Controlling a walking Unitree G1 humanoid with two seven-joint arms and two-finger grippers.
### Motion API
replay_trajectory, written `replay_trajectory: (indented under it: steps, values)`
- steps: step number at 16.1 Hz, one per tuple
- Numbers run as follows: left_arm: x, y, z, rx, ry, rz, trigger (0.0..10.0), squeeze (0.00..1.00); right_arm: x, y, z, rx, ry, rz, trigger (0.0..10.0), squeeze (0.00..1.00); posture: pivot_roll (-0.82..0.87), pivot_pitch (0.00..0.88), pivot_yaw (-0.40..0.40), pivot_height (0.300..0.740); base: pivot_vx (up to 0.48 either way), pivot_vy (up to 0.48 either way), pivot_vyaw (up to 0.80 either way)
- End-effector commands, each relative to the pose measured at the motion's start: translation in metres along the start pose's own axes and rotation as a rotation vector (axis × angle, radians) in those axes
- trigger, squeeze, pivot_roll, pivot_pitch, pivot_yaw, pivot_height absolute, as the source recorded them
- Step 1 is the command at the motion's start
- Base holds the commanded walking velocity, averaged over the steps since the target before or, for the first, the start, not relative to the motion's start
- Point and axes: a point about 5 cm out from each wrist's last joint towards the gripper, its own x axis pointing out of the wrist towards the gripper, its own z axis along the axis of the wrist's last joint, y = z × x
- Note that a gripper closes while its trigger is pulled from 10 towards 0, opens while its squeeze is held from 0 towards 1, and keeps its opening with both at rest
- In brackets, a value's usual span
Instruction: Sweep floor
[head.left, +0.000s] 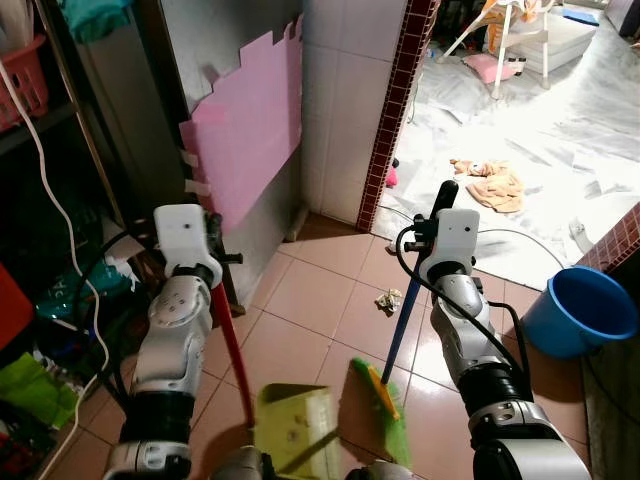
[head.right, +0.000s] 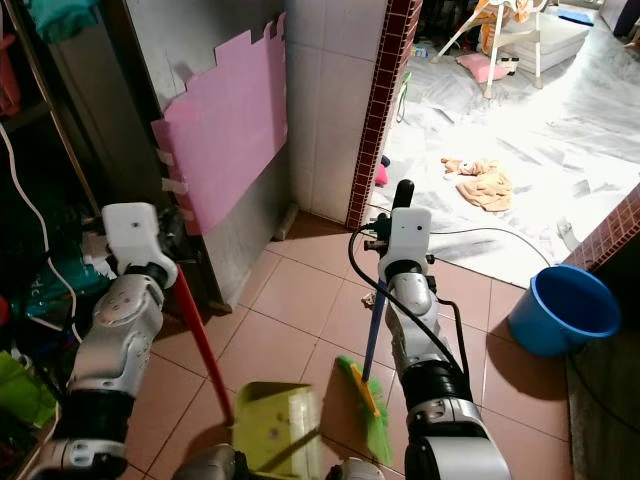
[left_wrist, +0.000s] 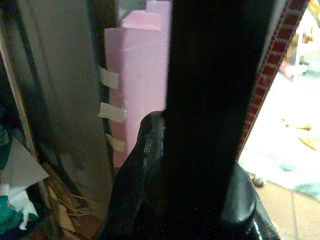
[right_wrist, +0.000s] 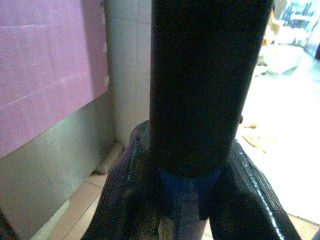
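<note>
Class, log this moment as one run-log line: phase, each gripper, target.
phase: sweeping | left gripper: shut on dustpan handle | right gripper: shut on broom handle | target: crumpled scrap on tiles, ahead of broom head

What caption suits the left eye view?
Right claw grips blue-handled green broom; left claw holds red-handled yellow-green dustpan near crumpled paper scrap.

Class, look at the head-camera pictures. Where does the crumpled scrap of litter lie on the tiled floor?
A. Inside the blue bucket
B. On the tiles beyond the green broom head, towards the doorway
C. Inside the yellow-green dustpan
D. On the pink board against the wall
B: the crumpled scrap lies on bare tiles beyond the green broom head, apart from the dustpan and the blue bucket.
</note>
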Motion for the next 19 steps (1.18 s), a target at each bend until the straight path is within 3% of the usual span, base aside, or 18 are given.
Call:
replay_trajectory:
  steps: [1,3,4,8,9,12,14,16,18,19]
  values:
    - [0.008,-0.008,0.017,0.082,-0.071,-0.034,10.0,0.00,0.006,-0.006,0.023,-0.096,-0.107,-0.012,10.0,0.00,-0.02,0.038,-0.025,0.740,0.000,0.000,0.00]
    - [0.009,-0.017,0.016,0.139,-0.083,-0.093,10.0,0.00,0.011,-0.017,0.036,-0.181,-0.156,-0.086,10.0,0.00,-0.02,0.038,-0.021,0.740,0.000,0.000,0.00]
    - [0.009,-0.017,0.016,0.124,-0.094,-0.099,10.0,0.00,0.013,-0.020,0.036,-0.191,-0.136,-0.104,10.0,0.00,-0.03,0.041,-0.018,0.740,0.000,0.000,0.00]
    - [0.009,-0.020,0.016,0.108,-0.098,-0.111,10.0,0.00,0.010,-0.017,0.027,-0.182,-0.098,-0.119,10.0,0.00,-0.02,0.048,-0.015,0.740,0.000,0.000,-0.80]
    - [0.008,-0.022,0.014,0.110,-0.096,-0.122,10.0,0.00,0.009,-0.018,0.026,-0.220,-0.103,-0.130,10.0,0.00,-0.02,0.048,-0.015,0.740,0.000,0.000,-0.80]
    - [0.008,-0.026,0.012,0.107,-0.092,-0.144,10.0,0.00,0.008,-0.037,0.018,-0.314,-0.022,-0.238,10.0,0.00,-0.03,0.052,-0.015,0.740,0.000,0.000,-0.80]
    - [0.009,-0.026,0.012,0.107,-0.092,-0.145,10.0,0.00,0.007,-0.039,0.014,-0.326,0.003,-0.250,10.0,0.00,-0.03,0.052,-0.015,0.740,0.000,0.000,-0.80]
    - [0.011,-0.028,0.013,0.111,-0.096,-0.153,10.0,0.00,0.005,-0.038,0.005,-0.294,0.056,-0.252,10.0,0.00,-0.03,0.052,-0.015,0.740,0.000,0.000,-0.80]
    - [0.017,-0.034,0.014,0.131,-0.113,-0.187,10.0,0.00,0.002,-0.035,-0.011,-0.188,0.164,-0.263,10.0,0.00,-0.02,0.056,-0.017,0.740,0.000,0.000,-0.80]
    - [0.018,-0.035,0.014,0.121,-0.117,-0.187,10.0,0.00,0.002,-0.034,-0.012,-0.163,0.167,-0.257,10.0,0.00,-0.02,0.056,-0.017,0.740,0.000,0.000,-0.51]
